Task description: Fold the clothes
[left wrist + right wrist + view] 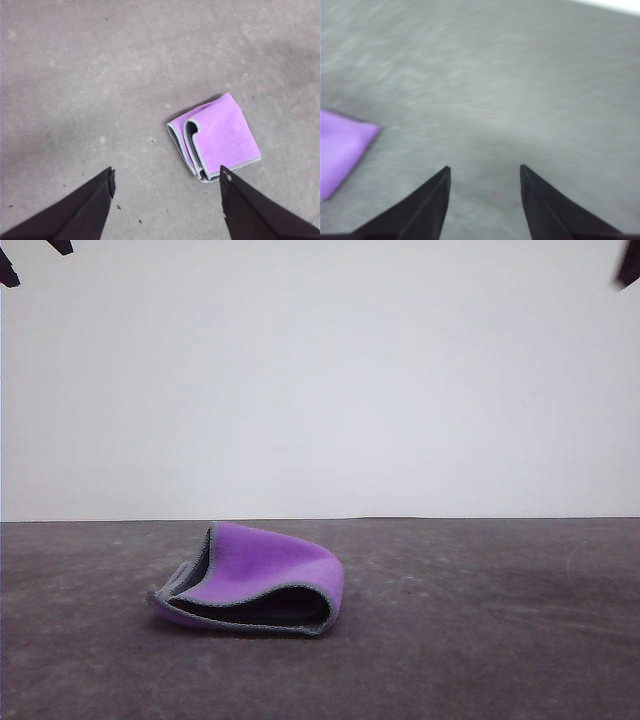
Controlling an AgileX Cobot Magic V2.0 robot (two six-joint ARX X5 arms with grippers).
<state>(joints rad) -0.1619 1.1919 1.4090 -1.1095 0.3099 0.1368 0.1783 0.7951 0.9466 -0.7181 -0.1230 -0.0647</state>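
Folded purple cloth (262, 575) on table (480, 640)

A plain white wall (320, 390) fills the upper frame; a dull grey, faintly mottled table (480, 640) spans the lower part; light soft, even.

The cloth (262, 570) looked thick, soft and matt, with a fine fleecy nap on its purple face, a darker grey inner side and a light-grey stitched edge. The tabletop (480, 640) was a dull grey surface, matt and faintly mottled, with small specks and scuffs. The left hand (166, 181) and right hand (485, 172) had dark, matt, smooth fingers, probably plastic.
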